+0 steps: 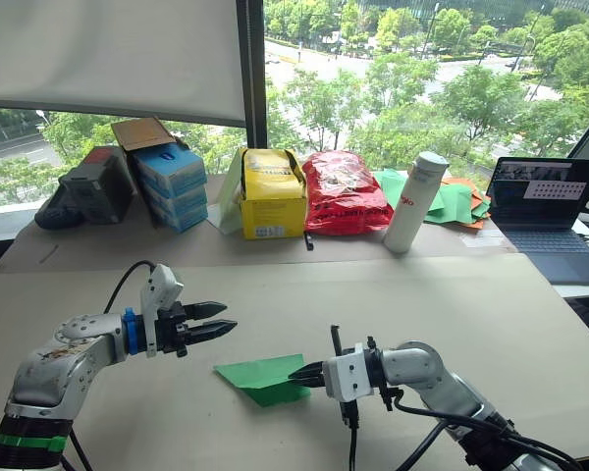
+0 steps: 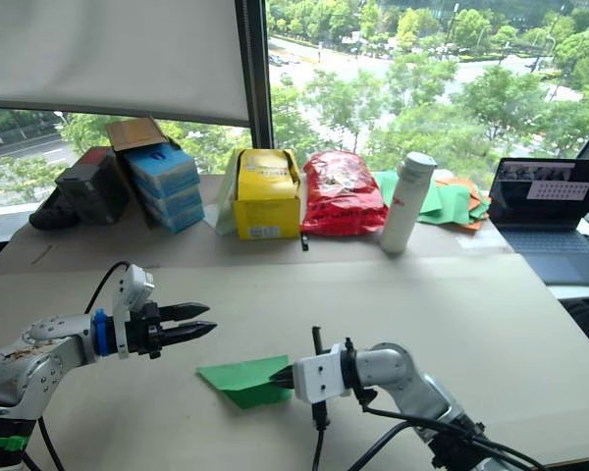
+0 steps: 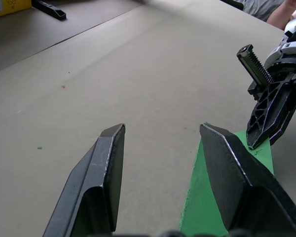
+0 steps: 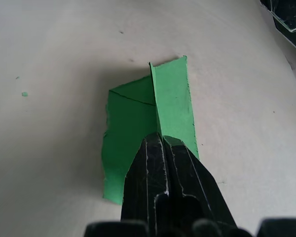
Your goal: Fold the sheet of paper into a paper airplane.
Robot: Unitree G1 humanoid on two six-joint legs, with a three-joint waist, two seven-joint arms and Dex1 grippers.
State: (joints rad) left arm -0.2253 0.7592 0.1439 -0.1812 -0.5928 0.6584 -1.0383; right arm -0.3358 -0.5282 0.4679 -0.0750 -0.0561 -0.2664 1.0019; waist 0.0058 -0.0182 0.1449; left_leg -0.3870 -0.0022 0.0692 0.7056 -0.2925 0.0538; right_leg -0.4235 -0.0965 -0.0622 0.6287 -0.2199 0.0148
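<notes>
Where fingers hide it overhead, raised crease on paper airplane (image 4: 160, 106).

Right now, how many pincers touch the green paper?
1: the right pincer is shut on the paper airplane at its right end. The left pincer hovers open, clear of it.
</notes>
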